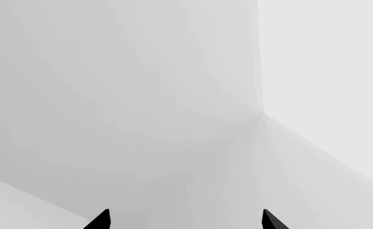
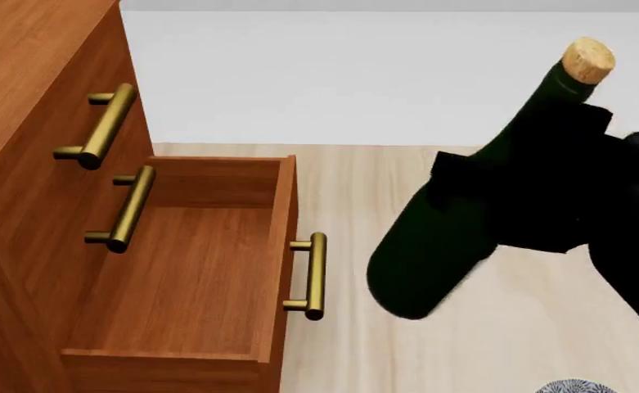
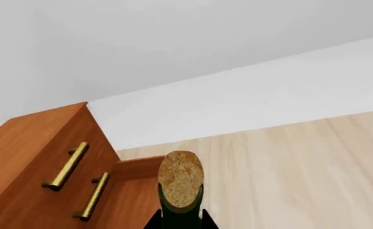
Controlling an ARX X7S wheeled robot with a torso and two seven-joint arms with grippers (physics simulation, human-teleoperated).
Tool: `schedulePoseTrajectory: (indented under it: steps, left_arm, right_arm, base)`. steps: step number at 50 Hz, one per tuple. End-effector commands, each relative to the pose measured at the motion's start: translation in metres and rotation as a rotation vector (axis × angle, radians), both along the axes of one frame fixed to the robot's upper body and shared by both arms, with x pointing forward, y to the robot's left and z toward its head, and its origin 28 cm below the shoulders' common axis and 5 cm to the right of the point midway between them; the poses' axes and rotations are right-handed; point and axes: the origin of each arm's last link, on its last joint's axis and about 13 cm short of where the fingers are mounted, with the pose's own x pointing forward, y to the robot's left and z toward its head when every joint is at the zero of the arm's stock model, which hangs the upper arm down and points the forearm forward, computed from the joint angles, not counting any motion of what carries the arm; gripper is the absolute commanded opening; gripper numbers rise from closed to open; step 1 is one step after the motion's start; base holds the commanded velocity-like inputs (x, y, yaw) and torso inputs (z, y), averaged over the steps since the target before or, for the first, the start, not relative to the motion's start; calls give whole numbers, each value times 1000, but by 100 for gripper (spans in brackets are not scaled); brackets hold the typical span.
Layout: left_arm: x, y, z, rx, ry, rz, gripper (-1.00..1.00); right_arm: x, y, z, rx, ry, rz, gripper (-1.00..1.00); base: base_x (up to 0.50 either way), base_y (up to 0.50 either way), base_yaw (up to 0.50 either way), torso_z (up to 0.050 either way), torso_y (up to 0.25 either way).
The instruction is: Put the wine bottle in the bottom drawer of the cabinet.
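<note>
My right hand (image 2: 537,176) grips the wine bottle (image 2: 439,246) tilted, cork up, beside the bottom drawer (image 2: 177,278), pulled open to receive it; my left hand (image 1: 185,220) hangs open, empty.

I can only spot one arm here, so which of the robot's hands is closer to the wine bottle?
The right hand: it is clamped around the wine bottle, holding it tilted beside the open bottom drawer. The left hand is out of the head view, open and facing only blank wall.
</note>
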Motion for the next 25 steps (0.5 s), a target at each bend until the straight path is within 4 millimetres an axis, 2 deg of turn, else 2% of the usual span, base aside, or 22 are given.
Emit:
schedulePoseTrajectory:
  steps: [1,13,25]
  left_arm:
    - [2,1,-3,2,2,-1,100]
    - [4,1,-4,7,16,3,100]
    - [4,2,-4,10,15,2,100]
  right_arm:
    - [7,13,33,-27,38,102,-100]
    - [18,28,74,-83,144,199,-100]
    - [44,43,100,-96,197,243,-100]
  base:
    - [0,0,0,0,0]
    - [0,0,0,0,1]
    - [0,0,0,1,1]
